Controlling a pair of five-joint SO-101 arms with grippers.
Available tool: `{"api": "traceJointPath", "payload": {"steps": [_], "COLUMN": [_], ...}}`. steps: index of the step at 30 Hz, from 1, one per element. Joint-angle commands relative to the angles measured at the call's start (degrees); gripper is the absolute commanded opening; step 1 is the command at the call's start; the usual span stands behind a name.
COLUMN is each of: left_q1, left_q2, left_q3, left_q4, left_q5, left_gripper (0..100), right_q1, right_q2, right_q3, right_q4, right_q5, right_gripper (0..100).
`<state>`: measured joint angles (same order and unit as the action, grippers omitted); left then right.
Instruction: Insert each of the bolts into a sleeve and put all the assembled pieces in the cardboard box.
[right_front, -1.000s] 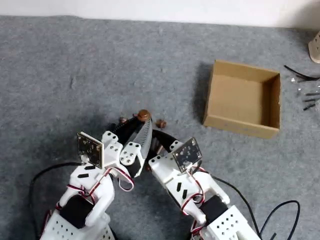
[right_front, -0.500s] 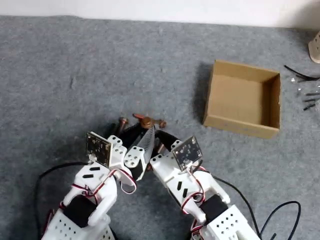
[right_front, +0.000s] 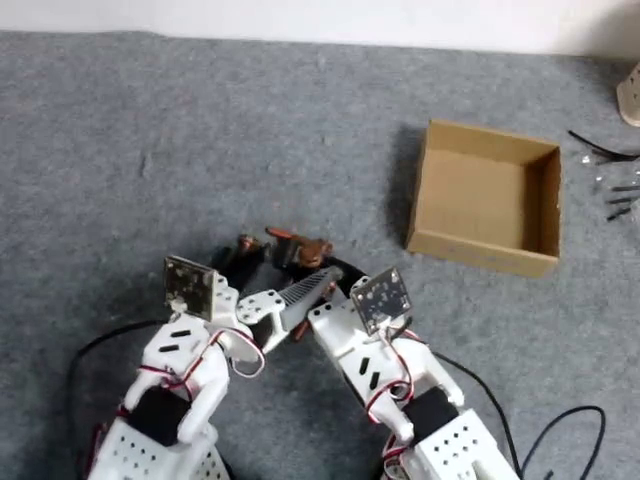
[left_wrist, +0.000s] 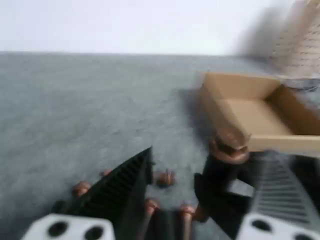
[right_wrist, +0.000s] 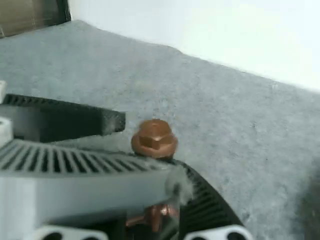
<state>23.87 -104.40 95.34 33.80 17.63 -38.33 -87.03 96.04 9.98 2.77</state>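
Copper is the colour of the bolt (right_wrist: 154, 137) that sits nearest, pinched at the tips of the right fingers (right_wrist: 75, 165). Its six-sided head sticks up above them. Both of these fingers are black.

The left fingers (left_wrist: 120, 190) are spread wide. One is on each side of that bolt and of the black tip that holds it.

Both white arms lean in toward each other at the near side of the grey desk (right_front: 150, 120), so their tips meet in the middle.

Just past the tips, a few loose bolts (left_wrist: 165, 177) lie on the desk, close together. They are the same copper colour.

Farther off, toward the right side, stands the cardboard box (right_front: 480, 252). Its open top faces up, and it is well apart from the bolts.

Past the box, at the far right edge of the desk, lie some thin black bits (right_front: 600, 150).
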Motion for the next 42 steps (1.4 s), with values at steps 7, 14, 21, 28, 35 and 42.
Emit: {"api": "traceJointPath", "payload": {"steps": [7, 14, 21, 28, 35, 42], "left_q1": [-9.6, -20.0, -21.5, -25.4, -25.4, -24.5], "left_q2": [-0.3, -0.3, 0.0, 0.0, 0.0, 0.0], "left_q3": [-11.6, -9.4, 2.0, 1.9, 1.6, 1.6], "left_q4": [0.6, 0.6, -7.7, -7.8, -1.4, 1.6], "left_q5": [10.6, 14.4, 13.9, -6.2, -14.9, -23.9], "left_gripper": [27, 27, 25, 3, 1, 1], "right_q1": [5.6, 9.4, 15.3, 21.2, 27.4, 27.9], "right_q2": [-1.0, -1.0, -1.0, -1.0, -1.3, -1.0], "right_q3": [9.1, 9.1, 9.1, 9.1, 9.1, 9.1], "right_q4": [-0.7, -0.7, -0.7, 0.8, 3.0, 3.6], "right_q5": [0.1, 0.0, 0.0, 0.0, 0.1, 0.4], "right_gripper": [0.5, 0.5, 0.5, 0.5, 0.5, 0.5]}}
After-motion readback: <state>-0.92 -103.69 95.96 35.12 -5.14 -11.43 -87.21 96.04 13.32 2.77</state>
